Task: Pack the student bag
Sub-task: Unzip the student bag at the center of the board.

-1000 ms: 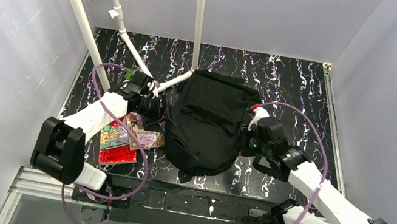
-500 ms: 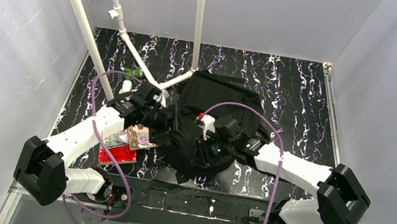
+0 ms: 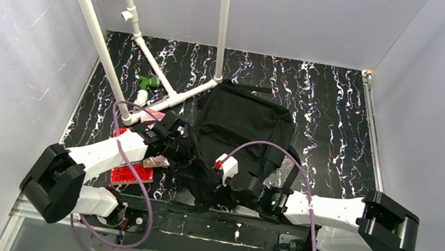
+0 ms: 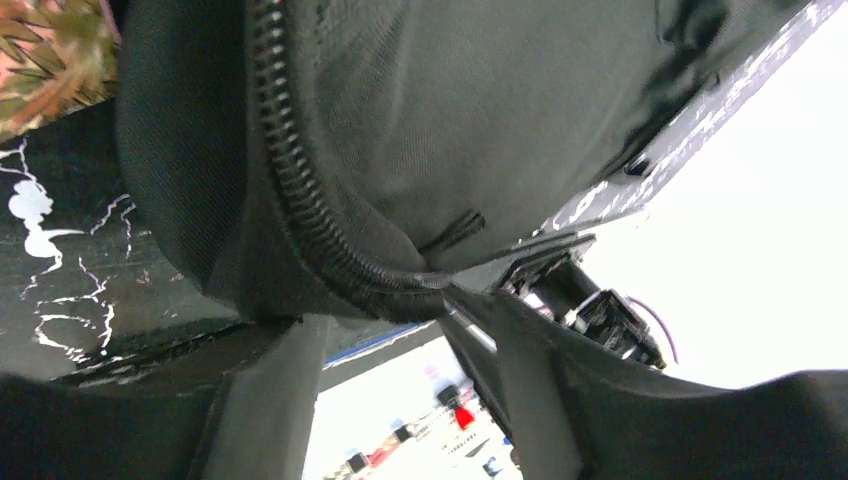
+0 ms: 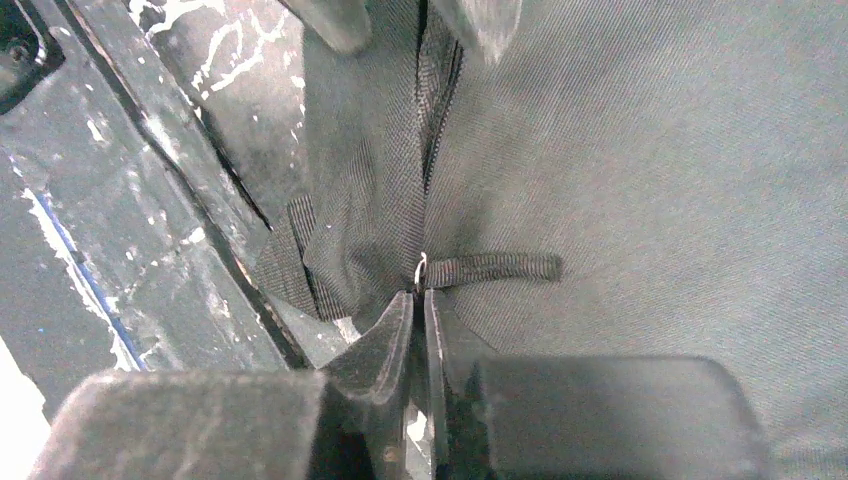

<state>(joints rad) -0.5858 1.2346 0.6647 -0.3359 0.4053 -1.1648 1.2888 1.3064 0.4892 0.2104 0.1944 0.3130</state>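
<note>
student bag (image 3: pixel 244 126): black, lying flat mid-worktop (image 3: pixel 334 104), running from centre down toward 6 o'clock, with its near end bunched up between the two arms.

left end effector (image 4: pixel 385 318): at the bag's 8 o'clock edge. Jaws stand well apart. In the wrist view the zipper (image 4: pixel 300 200) curves down the bag's bulged edge and ends right at the gap between the fingers (image 4: pixel 270 400). Fabric sits at the tips, but I see no clamp on it, so I read it as open and holding nothing.

right end effector (image 5: pixel 418 305): reaches in from 3 o'clock across the near edge, at the bag's 6 o'clock end. Jaws are pressed together with only a hairline slit. The tips sit right at the small metal ring (image 5: pixel 420 272) of the zipper pull, and its fabric tab (image 5: pixel 500 268) lies flat pointing to 3 o'clock in that view. I can't tell whether anything thin is pinched between the tips.

Other items:
- red flat item (image 3: pixel 128 174) on the worktop at the bag's 8 o'clock, partly under the left arm
- patterned packet (image 4: pixel 45 55) just beside the bag's edge
- green-and-white item (image 3: pixel 145 88) at the bag's 10 o'clock, next to the white pipe frame (image 3: pixel 165 84)
</note>
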